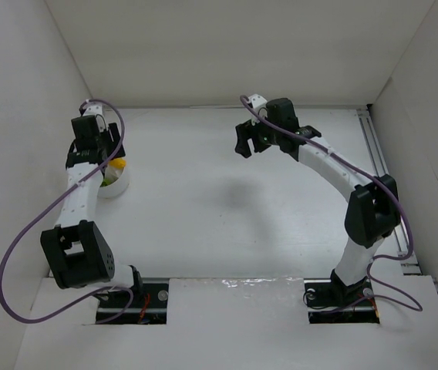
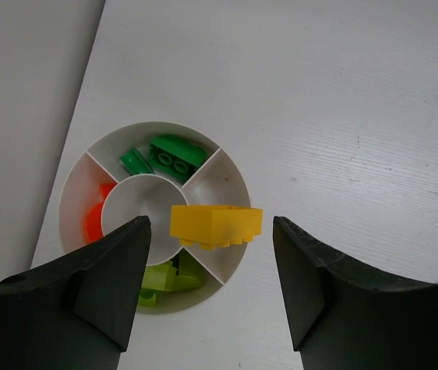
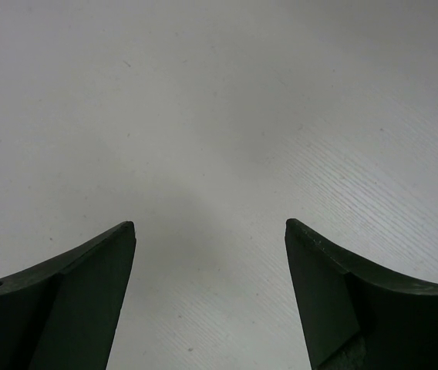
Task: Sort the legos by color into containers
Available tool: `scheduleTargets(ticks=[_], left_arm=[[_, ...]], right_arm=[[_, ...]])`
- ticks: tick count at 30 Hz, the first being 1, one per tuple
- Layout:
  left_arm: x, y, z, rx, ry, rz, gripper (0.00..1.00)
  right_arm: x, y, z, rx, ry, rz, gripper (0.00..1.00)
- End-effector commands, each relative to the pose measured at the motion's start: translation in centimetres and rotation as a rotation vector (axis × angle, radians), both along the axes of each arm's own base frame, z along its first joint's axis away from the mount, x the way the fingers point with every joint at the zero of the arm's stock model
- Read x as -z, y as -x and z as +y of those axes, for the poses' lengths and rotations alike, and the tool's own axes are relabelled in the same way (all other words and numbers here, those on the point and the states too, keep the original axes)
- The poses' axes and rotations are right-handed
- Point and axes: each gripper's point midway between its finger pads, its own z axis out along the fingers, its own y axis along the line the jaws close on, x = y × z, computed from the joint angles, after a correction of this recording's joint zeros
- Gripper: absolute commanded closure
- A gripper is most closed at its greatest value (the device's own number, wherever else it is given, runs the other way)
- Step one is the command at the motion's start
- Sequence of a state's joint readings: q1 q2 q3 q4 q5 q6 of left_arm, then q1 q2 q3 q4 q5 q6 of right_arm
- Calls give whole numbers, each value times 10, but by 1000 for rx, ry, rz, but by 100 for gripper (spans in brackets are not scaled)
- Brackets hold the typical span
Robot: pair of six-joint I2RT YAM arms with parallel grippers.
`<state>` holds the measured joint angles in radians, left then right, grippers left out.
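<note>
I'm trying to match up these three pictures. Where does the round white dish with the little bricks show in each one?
Top external: the white dish sits at the left, partly under the left gripper.
Left wrist: centre-left, divided into sections, between the fingers.
Right wrist: not in it.
Shared landmark: the yellow brick above the dish.

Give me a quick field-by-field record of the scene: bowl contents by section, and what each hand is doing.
container: round white divided bowl, several sections around a centre well
top section: dark green bricks
left section: orange brick
bottom section: lime bricks
right section: bare where visible
yellow brick: between the open fingers of the left hand, touching neither, over the bowl's right section; apparently just released
right hand: open, nothing between the fingers, over bare table
</note>
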<state>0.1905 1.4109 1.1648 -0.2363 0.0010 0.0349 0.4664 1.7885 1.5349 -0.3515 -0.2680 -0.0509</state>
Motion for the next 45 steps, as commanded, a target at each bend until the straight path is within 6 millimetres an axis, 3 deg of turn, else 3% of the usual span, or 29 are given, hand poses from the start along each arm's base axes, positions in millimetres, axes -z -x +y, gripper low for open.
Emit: scheduleTargets(ticks=[1,10,18,31,40,45], left_arm=[[-4,-1,6,-23,53,-22,39],[14,4,22,-81,186,25,39],[8,3,18,-28,246,2,42],[22,1,13,-7,337,20,44],[22,0,16,-6,339,8,61],[21,-1,13,9,350,5,65]], right_arm=[[-20,-6,10,-14,-38,-37,17],[-20,-6,13,-17,-47,-29,17],[-20,-6,13,-17,-47,-29,17],[-15,-7,13,-17,-43,-21,17],[-15,-7,19,-26,-43,-21,17],[-15,-6,20,-33,-48,-18,17]])
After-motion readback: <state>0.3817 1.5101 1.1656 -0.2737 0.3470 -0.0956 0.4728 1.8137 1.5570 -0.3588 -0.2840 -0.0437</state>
